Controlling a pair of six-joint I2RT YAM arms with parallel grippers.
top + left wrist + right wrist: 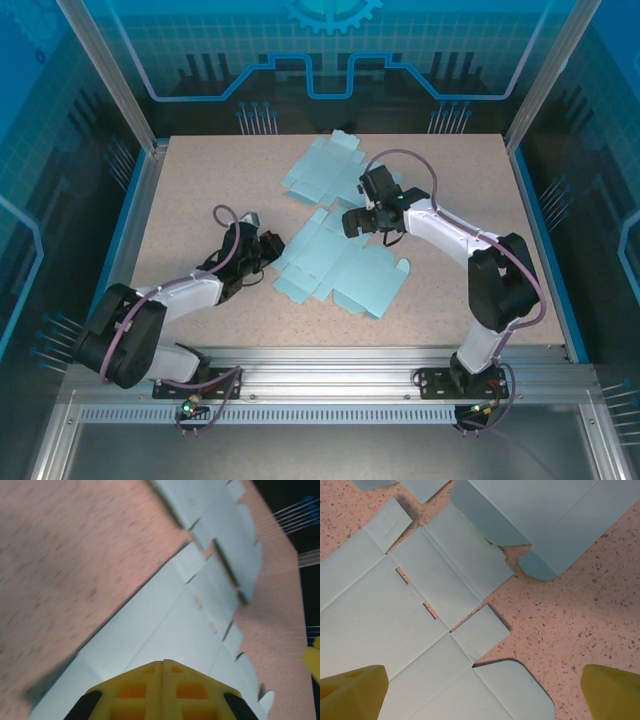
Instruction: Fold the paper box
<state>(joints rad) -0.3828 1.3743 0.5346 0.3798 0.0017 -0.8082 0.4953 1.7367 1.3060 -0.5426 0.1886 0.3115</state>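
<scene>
- Box (340, 268) lies near the middle of the table (200, 190) as a flat, pale blue blank, with its flaps spread out and none folded up into walls.
- We see a second blank (325, 172) just beyond it, also flat. We cannot tell whether the two sheets touch.
- Our left gripper (268, 246) sits low at the box's left edge with its jaws pressed together. We cannot tell whether any paper is caught between them.
- Our right gripper (360, 222) hangs over the box's far edge, beside the second blank, with its jaws wide apart and gripping nothing.
- Both sheets rest directly on the speckled tabletop.
</scene>
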